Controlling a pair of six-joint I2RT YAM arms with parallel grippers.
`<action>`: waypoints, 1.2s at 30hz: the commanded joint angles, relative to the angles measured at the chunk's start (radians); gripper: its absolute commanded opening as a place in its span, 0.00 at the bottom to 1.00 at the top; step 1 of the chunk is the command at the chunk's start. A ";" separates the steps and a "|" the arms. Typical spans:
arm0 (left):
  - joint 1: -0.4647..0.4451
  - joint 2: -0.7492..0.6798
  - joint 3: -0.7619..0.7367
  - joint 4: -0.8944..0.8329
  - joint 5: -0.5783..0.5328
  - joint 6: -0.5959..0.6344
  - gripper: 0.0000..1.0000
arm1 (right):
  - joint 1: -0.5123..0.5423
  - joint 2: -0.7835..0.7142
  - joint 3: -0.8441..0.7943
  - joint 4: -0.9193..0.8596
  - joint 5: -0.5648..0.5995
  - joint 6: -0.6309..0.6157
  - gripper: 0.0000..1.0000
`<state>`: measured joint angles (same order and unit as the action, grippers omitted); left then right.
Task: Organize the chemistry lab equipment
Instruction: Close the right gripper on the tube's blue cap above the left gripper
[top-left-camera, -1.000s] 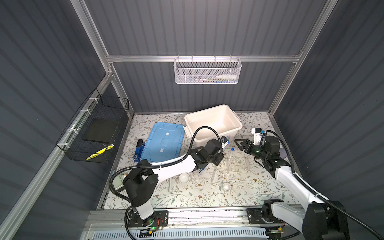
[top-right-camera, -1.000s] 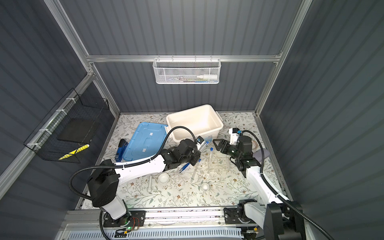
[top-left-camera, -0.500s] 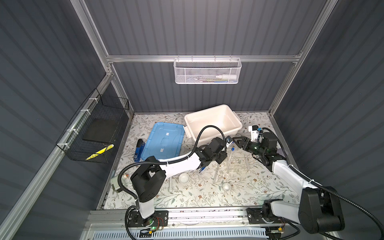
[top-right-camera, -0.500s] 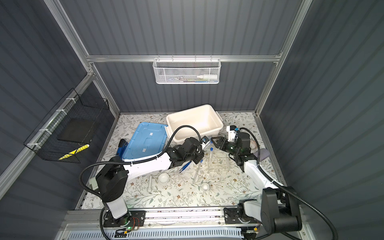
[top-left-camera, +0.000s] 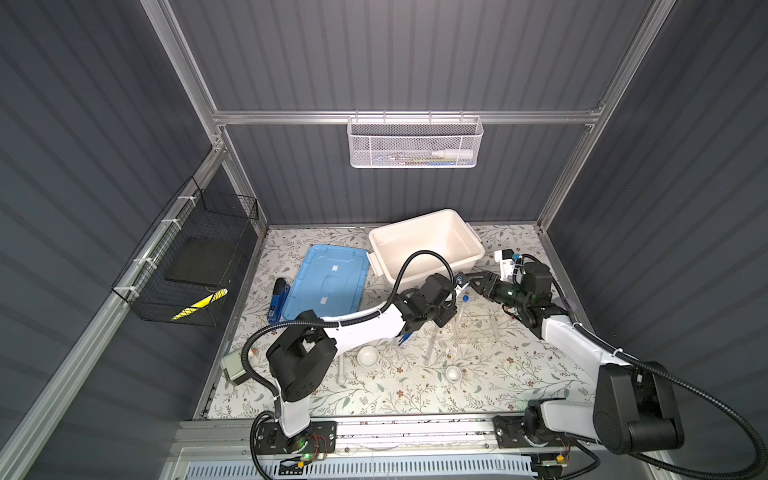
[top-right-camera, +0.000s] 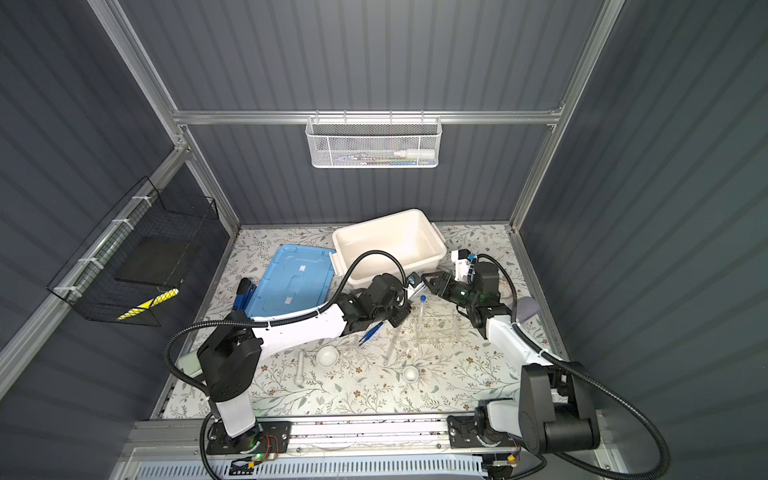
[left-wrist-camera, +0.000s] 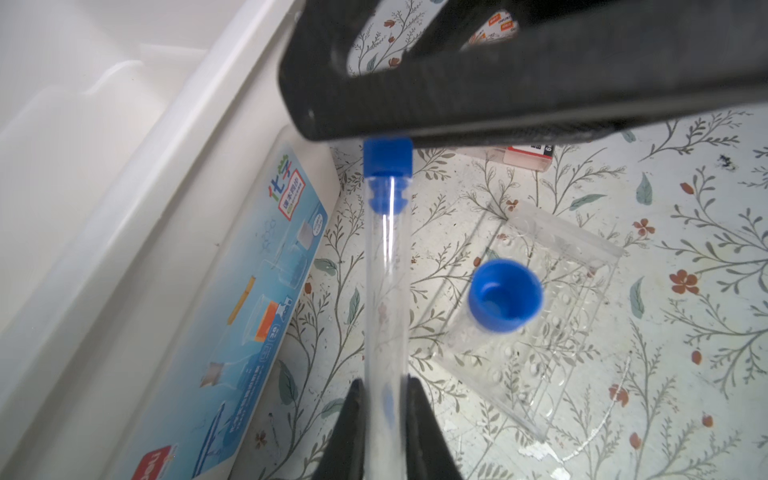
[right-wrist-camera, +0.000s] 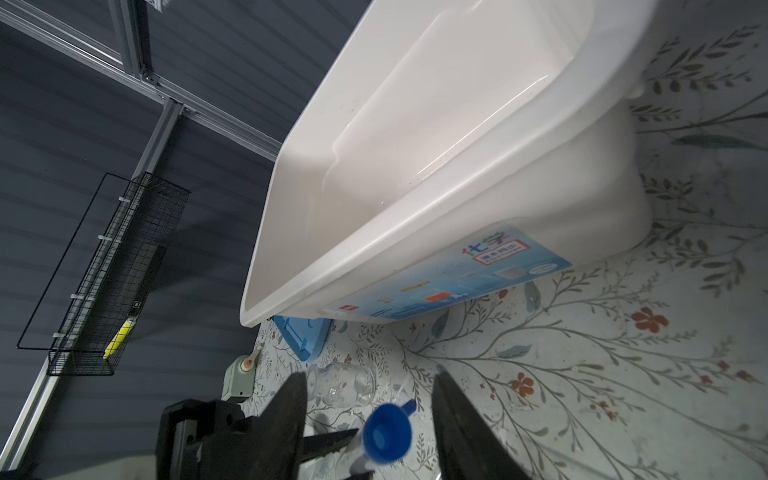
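The left gripper (left-wrist-camera: 384, 386) is clamping its jaws on the clear body of a test tube (left-wrist-camera: 384, 270), holding it raised just beside the tube rack (left-wrist-camera: 582, 266) with the blue cap (right-wrist-camera: 387, 432) sticking out free, apparently so that this end can be taken over. The right gripper (right-wrist-camera: 370, 376) is straddling the cap with its jaws apart and a gap showing on either side, so it is gripping nothing yet. A second capped tube (left-wrist-camera: 505, 301) is standing upright in the rack, likely showing where the held one is going.
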<state>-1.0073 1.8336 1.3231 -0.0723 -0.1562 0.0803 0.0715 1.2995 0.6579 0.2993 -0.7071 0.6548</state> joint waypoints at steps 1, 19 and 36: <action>0.001 0.015 0.030 0.017 0.009 0.024 0.13 | -0.003 0.009 0.026 0.026 -0.029 0.015 0.48; 0.003 0.021 0.035 0.041 0.006 0.044 0.14 | -0.004 0.022 0.015 0.052 -0.048 0.055 0.39; 0.002 0.012 0.022 0.075 -0.004 0.045 0.14 | -0.009 0.021 0.011 0.069 -0.060 0.086 0.31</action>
<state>-1.0065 1.8412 1.3251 -0.0120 -0.1570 0.1059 0.0677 1.3174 0.6579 0.3477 -0.7422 0.7334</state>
